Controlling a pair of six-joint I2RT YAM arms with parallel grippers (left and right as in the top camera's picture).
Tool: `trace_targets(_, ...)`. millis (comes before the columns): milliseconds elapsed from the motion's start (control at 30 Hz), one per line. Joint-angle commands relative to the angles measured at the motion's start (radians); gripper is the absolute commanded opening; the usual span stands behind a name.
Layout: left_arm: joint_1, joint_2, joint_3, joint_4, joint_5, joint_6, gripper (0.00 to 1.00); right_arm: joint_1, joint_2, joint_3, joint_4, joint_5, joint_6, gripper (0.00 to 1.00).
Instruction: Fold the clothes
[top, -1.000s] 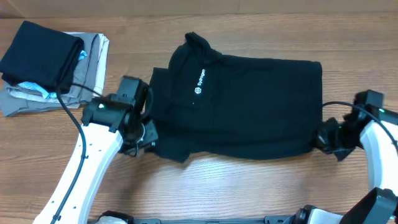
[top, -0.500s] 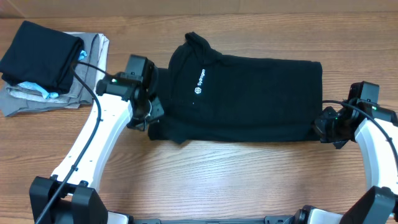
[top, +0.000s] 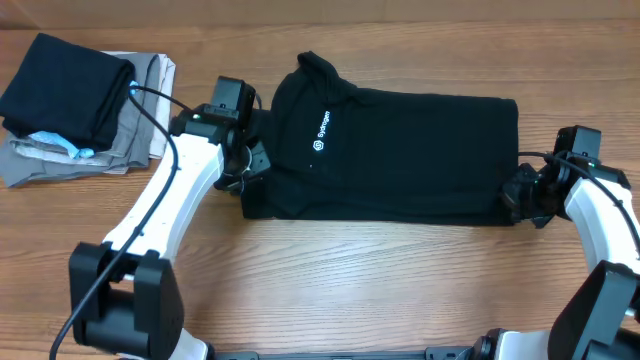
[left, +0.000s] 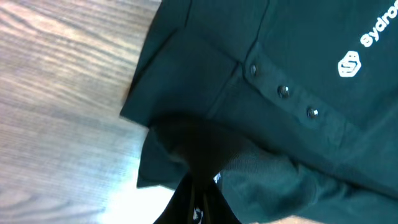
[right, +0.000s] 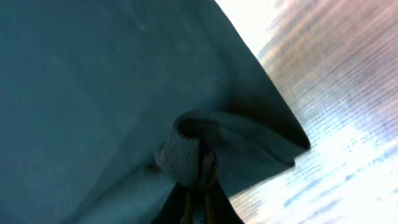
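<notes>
Across the middle of the wooden table (top: 330, 290) lies the black shirt (top: 400, 150), folded into a long band that runs left to right, a sleeve (top: 318, 65) poking toward the far edge and its small white logo (top: 321, 130) facing up near the left end. At that left end the left gripper (top: 245, 170) is pressed together on a bunch of the cloth; the left wrist view shows the dark fabric (left: 205, 149) gathered at the gripper (left: 199, 202), with a row of buttons (left: 283, 91) and the logo (left: 351, 64) just beyond. At the lower right corner of the shirt the right gripper (top: 515, 200) pinches the cloth too; the right wrist view shows a rolled hem of the shirt (right: 93, 93) clamped in the gripper (right: 198, 186) above bare wood. A pile of folded garments (top: 80, 100), black on top of grey, sits well apart at the far left corner.
</notes>
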Motion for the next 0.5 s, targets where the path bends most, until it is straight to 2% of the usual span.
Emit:
trace_targets(0, 0.003, 0.03, 0.022, 0.033, -0.017, 0.025, 0.04, 0.004, 0.002, -0.019, 0.046, 0.014, -0.003, 0.04)
trace_targets(333, 0.001, 0.053, 0.022, 0.074, -0.017, 0.024, 0.04, 0.004, 0.003, -0.026, 0.076, 0.014, -0.003, 0.04)
trace_targets(467, 0.001, 0.053, 0.022, 0.079, -0.024, 0.024, 0.04, 0.004, 0.005, -0.035, 0.095, 0.014, -0.003, 0.08)
